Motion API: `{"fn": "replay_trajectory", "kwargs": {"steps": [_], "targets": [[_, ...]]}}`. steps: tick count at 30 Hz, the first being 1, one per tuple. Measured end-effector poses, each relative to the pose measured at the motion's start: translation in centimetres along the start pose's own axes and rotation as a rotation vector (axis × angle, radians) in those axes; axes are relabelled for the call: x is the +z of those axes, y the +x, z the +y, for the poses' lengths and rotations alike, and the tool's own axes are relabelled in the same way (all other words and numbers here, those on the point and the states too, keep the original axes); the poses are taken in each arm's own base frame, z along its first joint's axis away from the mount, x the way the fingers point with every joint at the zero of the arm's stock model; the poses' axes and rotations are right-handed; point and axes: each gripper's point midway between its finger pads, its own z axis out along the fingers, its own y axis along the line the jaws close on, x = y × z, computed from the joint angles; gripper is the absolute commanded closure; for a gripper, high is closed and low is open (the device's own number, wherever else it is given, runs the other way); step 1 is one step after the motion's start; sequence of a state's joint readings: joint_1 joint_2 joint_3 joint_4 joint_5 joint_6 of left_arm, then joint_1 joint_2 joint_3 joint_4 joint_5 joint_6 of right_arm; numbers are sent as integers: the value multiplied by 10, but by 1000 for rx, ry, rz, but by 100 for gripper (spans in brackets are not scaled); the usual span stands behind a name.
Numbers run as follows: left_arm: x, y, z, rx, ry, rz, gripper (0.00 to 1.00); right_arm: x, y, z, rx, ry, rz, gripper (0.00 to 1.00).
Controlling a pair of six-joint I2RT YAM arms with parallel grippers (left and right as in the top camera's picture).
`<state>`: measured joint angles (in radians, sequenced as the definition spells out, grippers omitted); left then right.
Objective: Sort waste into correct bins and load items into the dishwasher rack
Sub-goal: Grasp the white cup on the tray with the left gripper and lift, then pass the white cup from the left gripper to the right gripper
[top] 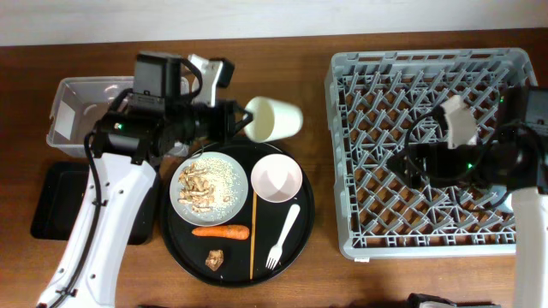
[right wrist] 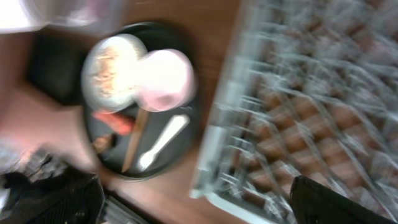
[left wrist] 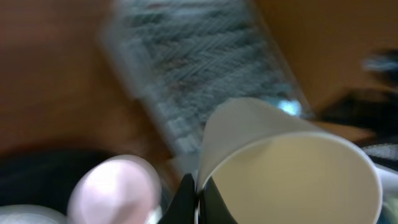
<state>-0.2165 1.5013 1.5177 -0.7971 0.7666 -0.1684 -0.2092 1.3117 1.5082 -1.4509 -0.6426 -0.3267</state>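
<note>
One-sided pinch on white cup (top: pixel 276 118) rim by clenched left fingers (left wrist: pixel 186 198), right fingers (top: pixel 409 162) spread empty above dishwasher rack (top: pixel 428 58). Keep grip firm; carry across, set mouth-down inside.

Bench (top: pixel 282 60): brown wood-grain surface, with a pale strip along its far edge. Four articles rest directly on it.

1. Clear plastic tub (top: pixel 81 103), rectangular, at the far left.
2. Flat black rectangular tray (top: pixel 56 201), at the left, just in front of the tub. Whether the two touch cannot be confirmed.
3. Round black tray (top: pixel 184 244), centre of the bench, close beside the rectangular tray's right edge. The junction is obscured.
4. Grey rack (top: pixel 336 154), large, square and lattice-floored, occupying the right side. A narrow strip of bare wood separates it from the round tray.

Bare wood shows behind the round tray and in front of the rack.
</note>
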Motion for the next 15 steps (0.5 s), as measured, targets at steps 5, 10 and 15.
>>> {"fn": "replay_trajectory", "kwargs": {"steps": [5,10,15], "targets": [[1,2,-46,22,328,42,100,3,-8,46,-215,-323,-66,1],[-1,8,-63,-1,490,87,100,0,-13,85,-426,-492,-147,1],[-5,14,-81,-1,602,121,100,4,-20,116,-620,-586,-214,1]]}}
